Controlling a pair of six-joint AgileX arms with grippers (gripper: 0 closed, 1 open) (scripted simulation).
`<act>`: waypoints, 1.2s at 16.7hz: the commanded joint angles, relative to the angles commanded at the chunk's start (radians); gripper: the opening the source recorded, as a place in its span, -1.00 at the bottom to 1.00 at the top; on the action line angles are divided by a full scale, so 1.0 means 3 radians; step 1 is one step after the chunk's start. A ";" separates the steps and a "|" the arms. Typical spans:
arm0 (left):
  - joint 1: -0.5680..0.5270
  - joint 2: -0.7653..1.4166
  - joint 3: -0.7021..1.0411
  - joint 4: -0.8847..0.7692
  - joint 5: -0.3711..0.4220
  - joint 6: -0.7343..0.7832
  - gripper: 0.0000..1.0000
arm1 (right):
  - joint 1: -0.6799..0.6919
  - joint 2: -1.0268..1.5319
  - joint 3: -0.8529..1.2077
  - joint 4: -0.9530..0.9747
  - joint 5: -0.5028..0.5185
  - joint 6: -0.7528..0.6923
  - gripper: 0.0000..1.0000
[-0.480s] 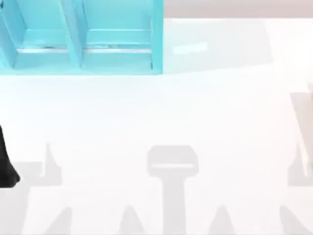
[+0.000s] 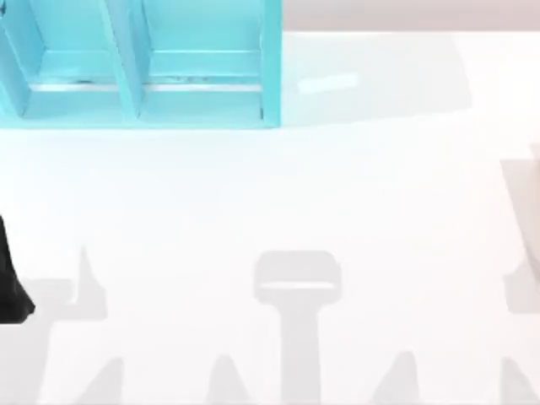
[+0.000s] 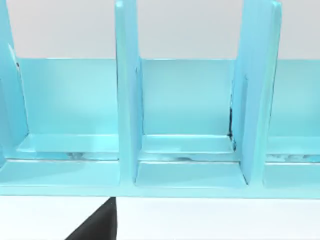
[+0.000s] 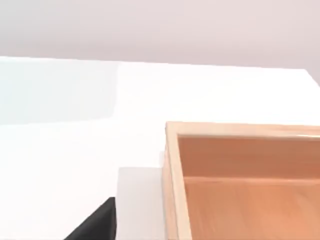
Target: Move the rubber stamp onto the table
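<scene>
The rubber stamp is out of view. The white table (image 2: 295,194) spreads across the top view, marked by grey shadows. A black part of my left arm (image 2: 10,287) sits at the table's left edge, well in front of the turquoise shelf unit (image 2: 135,76). The left wrist view looks into the shelf's compartments (image 3: 187,125), with a black bit of my left gripper (image 3: 97,225) at the frame's edge. In the right wrist view, a black bit of my right gripper (image 4: 97,225) shows over the white table (image 4: 75,145).
The turquoise shelf unit stands at the table's back left, split by upright dividers (image 3: 127,95). A light wooden box (image 4: 240,190) with low walls rests on the table near my right gripper.
The grey shadows on the right side of the table have slid slightly to the right. The black part of the left arm has not moved.
</scene>
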State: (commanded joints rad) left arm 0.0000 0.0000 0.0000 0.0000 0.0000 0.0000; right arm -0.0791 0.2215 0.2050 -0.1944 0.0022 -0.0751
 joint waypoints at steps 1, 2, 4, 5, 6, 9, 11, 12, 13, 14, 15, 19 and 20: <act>0.0000 0.0000 0.0000 0.0000 0.0000 0.0000 1.00 | -0.0075 0.0244 0.0213 -0.0195 0.0000 -0.0073 1.00; 0.0000 0.0000 0.0000 0.0000 0.0000 0.0000 1.00 | -0.0155 0.0521 0.0445 -0.0404 -0.0001 -0.0152 1.00; 0.0000 0.0000 0.0000 0.0000 0.0000 0.0000 1.00 | -0.0324 0.1138 0.0937 -0.0851 -0.0005 -0.0320 1.00; 0.0000 0.0000 0.0000 0.0000 0.0000 0.0000 1.00 | -0.0413 0.1454 0.1188 -0.1083 -0.0007 -0.0408 1.00; 0.0000 0.0000 0.0000 0.0000 0.0000 0.0000 1.00 | -0.0503 0.1763 0.1438 -0.1315 -0.0009 -0.0497 1.00; 0.0000 0.0000 0.0000 0.0000 0.0000 0.0000 1.00 | -0.0771 0.2627 0.2177 -0.2008 -0.0012 -0.0760 1.00; 0.0000 0.0000 0.0000 0.0000 0.0000 0.0000 1.00 | -0.0940 0.3177 0.2647 -0.2445 -0.0013 -0.0925 1.00; 0.0000 0.0000 0.0000 0.0000 0.0000 0.0000 1.00 | -0.1019 0.3439 0.2866 -0.2648 -0.0014 -0.1002 1.00; 0.0000 0.0000 0.0000 0.0000 0.0000 0.0000 1.00 | -0.1094 0.3684 0.3071 -0.2839 -0.0014 -0.1075 1.00; 0.0000 0.0000 0.0000 0.0000 0.0000 0.0000 1.00 | -0.1163 0.3909 0.3262 -0.3018 -0.0014 -0.1143 1.00; 0.0000 0.0000 0.0000 0.0000 0.0000 0.0000 1.00 | -0.1227 0.4117 0.3438 -0.3181 -0.0014 -0.1205 1.00; 0.0000 0.0000 0.0000 0.0000 0.0000 0.0000 1.00 | -0.1410 0.4718 0.3945 -0.3651 -0.0015 -0.1385 1.00; 0.0000 0.0000 0.0000 0.0000 0.0000 0.0000 1.00 | -0.1433 0.4792 0.4011 -0.3713 -0.0015 -0.1409 1.00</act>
State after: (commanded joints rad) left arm 0.0000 0.0000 0.0000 0.0000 0.0000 0.0000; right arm -0.5091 1.6592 1.4083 -1.3083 -0.0023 -0.4978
